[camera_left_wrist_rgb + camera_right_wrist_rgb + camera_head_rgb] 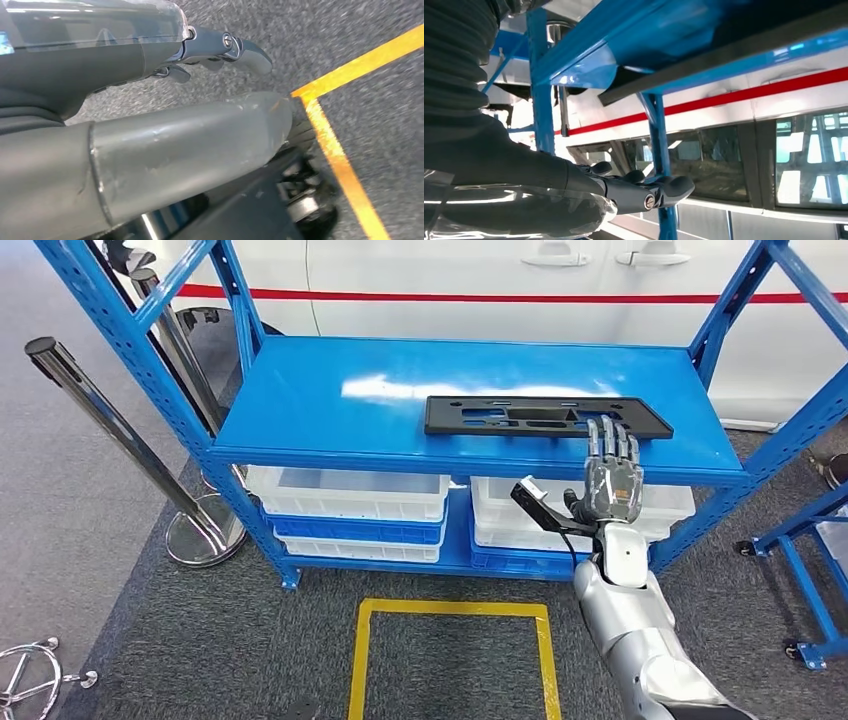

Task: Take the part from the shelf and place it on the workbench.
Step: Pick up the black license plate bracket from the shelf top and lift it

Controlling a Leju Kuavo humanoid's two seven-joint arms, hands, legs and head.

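— Where's the part?
— Flat on the blue shelf, long axis running left to right along the front edge.
— The right hand?
— Fingers straight, slightly apart, tips over the part's near edge, gripping nothing.
— Left hand?
— By the floor; its fingers are open, holding nothing.

The right hand's fingers overlap the near edge of the long flat black plastic part, hiding whether they touch it. White plastic bins sit half hidden beneath the blue metal shelf.
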